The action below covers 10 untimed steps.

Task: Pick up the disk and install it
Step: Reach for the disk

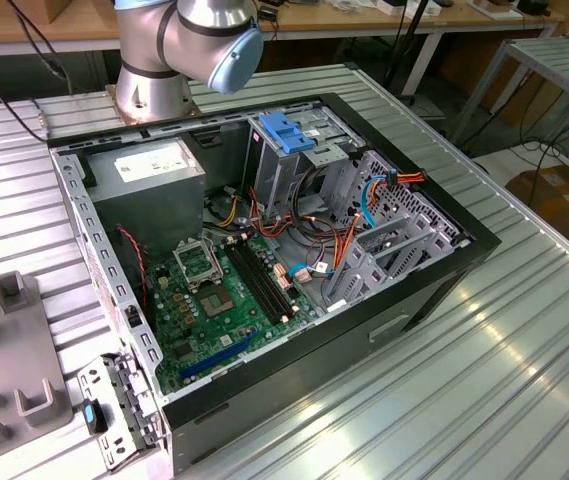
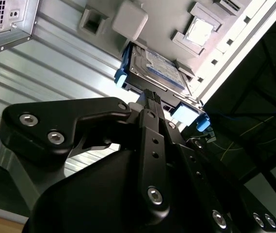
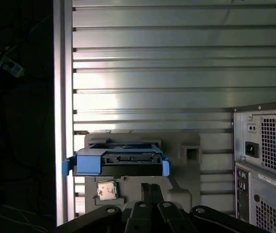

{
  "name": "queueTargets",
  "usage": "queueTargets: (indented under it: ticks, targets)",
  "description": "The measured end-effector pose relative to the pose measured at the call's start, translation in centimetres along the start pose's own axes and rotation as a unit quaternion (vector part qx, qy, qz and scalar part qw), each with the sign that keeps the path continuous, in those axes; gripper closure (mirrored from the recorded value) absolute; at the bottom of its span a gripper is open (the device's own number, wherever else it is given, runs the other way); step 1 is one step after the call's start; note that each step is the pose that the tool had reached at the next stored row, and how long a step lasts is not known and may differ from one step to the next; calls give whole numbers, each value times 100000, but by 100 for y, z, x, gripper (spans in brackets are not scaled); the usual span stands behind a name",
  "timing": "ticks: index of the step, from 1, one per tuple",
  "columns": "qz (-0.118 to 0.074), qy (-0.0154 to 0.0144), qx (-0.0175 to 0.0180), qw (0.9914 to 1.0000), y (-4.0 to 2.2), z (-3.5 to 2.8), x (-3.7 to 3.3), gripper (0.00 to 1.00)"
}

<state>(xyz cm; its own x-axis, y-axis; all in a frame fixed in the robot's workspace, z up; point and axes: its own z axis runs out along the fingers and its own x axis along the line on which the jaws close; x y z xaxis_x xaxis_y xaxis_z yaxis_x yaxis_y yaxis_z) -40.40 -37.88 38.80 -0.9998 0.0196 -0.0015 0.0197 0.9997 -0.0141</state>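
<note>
The disk [image 3: 121,162] [image 2: 157,68] stands upright on a grey fixture plate [image 3: 186,145] [image 2: 128,19]. It has a dark body with blue plastic rails at both sides. In both wrist views my gripper [image 3: 151,187] [image 2: 150,94] hangs a short way off the disk's near end and does not touch it. Its two slim black fingers are pressed together, shut on nothing. The open computer case [image 1: 434,300] lies on its side on the ribbed metal table, with the arm's base [image 1: 154,80] behind it.
A small square chip [image 3: 107,190] sits in the fixture beside the disk. The case's rear panel [image 3: 268,145] stands close by the fixture. Inside the case are a grey power-supply box [image 1: 154,165], a metal cage with a blue latch [image 1: 286,132] and a green board [image 1: 224,300]. The table's edge [image 3: 62,97] runs past the fixture.
</note>
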Motion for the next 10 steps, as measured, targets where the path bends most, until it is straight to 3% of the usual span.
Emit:
queueTargets:
  ticks: [10]
  targets:
    - [-35,44,-1,100000,-2,2,100,89]
